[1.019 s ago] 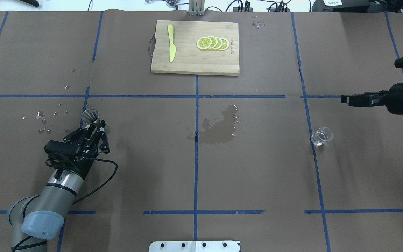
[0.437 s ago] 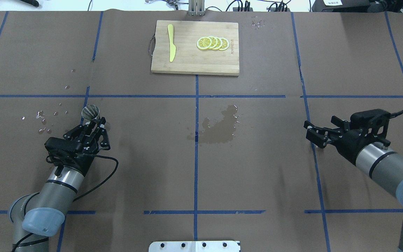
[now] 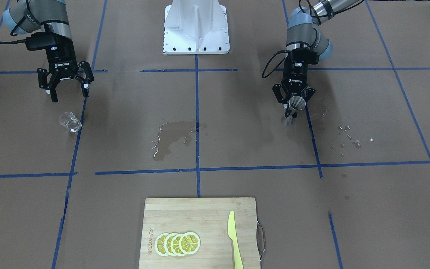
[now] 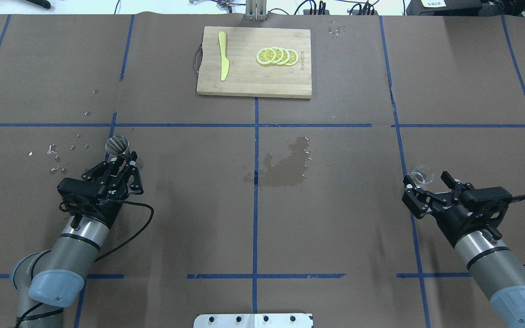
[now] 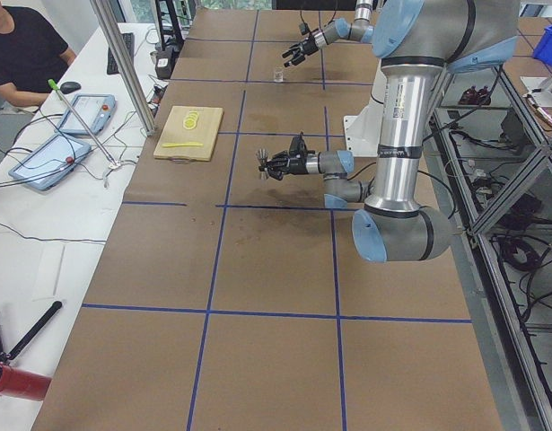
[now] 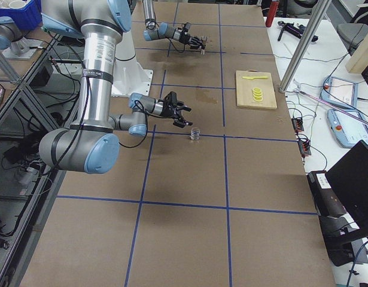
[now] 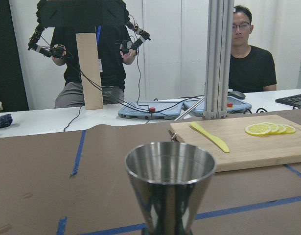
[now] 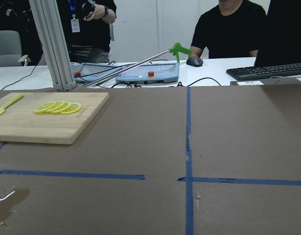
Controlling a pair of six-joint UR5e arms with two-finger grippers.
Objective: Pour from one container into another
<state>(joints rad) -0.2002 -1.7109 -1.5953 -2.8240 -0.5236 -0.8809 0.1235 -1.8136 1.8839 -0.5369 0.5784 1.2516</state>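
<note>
Toward the table's (image 4: 335,228) left end, about midway between its near and far edges: left gripper (image 4: 125,160) pinched shut on the steel jigger (image 4: 117,146), gripping low near the narrow waist, upper cone upright with its mouth open to the ceiling. The foot hangs clear of the paper. Looks light, rigid and hard, but smooth and tapered, so likely to slip or swivel in a two-finger pinch if jolted. Best kept level and steady as the receiving vessel. Scattered water droplets (image 4: 57,155) just to its left. Toward the middle, a wet patch (image 4: 285,166) darkening the paper. At the far edge, well apart, a wooden cutting board (image 4: 253,84) carrying a yellow plastic knife (image 4: 223,54) and a fan of lemon slices (image 4: 277,56), no obstacle to either arm. On the right half, again about mid-depth, the glass tumbler (image 4: 421,174) standing upright and free of any grip. Right gripper (image 3: 69,96) just on the robot's side of it, fingers spread wide, touching nothing. Probably brittle and slippery, heavier if filled; amount of liquid inside too faint to judge. Best taken around the middle of the wall with a gentle squeeze, rim left free for the pour. Plenty of bare table between the two vessels for bringing one to the other, with no edge close by.
</note>
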